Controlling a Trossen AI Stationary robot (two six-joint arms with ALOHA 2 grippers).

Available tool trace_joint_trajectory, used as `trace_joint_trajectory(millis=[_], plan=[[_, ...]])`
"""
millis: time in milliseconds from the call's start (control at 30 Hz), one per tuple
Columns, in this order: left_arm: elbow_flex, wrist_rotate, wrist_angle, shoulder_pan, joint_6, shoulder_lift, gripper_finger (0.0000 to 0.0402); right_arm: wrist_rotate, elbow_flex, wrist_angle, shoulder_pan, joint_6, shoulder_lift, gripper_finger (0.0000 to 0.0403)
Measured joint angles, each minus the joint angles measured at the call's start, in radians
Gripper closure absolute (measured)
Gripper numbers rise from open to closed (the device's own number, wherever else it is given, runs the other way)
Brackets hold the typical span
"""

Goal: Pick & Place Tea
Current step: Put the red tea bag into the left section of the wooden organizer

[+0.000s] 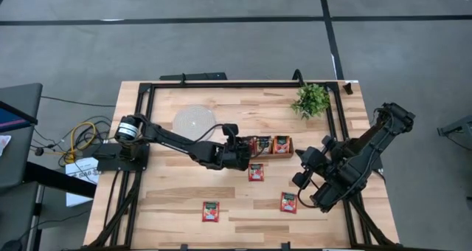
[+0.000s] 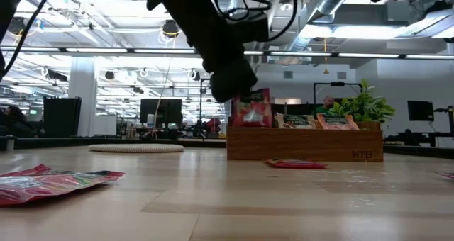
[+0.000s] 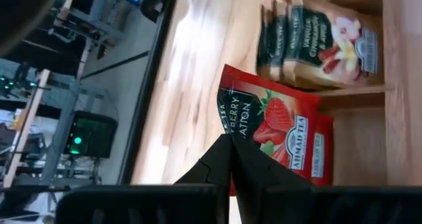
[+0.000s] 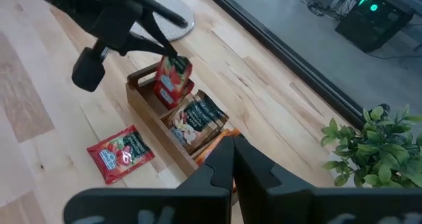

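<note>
Over the wooden tray (image 4: 155, 102), mid-worktop, the left gripper (image 4: 166, 55) pinched a red tea sachet (image 4: 173, 79) by its top edge, hanging upright above the end compartment. Judged: lower straight, release only once seated. Right gripper (image 4: 232, 159) waited nearby, fingers closed, empty.

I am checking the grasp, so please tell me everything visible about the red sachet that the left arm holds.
The held sachet is a flat, glossy red packet with a dark top band, white lettering and a strawberry picture. The left gripper pinches its edge, jaws shut on it. It hangs upright over the end compartment of the wooden tray, partly lowered in; whether it touches the tray cannot be told.
</note>
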Motion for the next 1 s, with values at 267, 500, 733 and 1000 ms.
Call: trace_joint_trajectory(millis=[267,500,733,1000], plan=[[0.000,0.014,-0.017,0.000,0.001,0.004,0.0401,0.000,0.000,0.004,-0.001,-0.024,0.000,0.0403],[0.000,0.034,-0.016,0.000,0.001,0.004,0.0401,0.000,0.000,0.004,-0.001,-0.024,0.000,0.0403],[0.000,0.034,-0.020,0.000,-0.002,0.004,0.0401,0.000,0.000,0.005,-0.001,-0.024,0.000,0.0403],[0.000,0.035,-0.020,0.000,-0.002,0.004,0.0401,0.000,0.000,0.013,-0.001,-0.024,0.000,0.0403]])
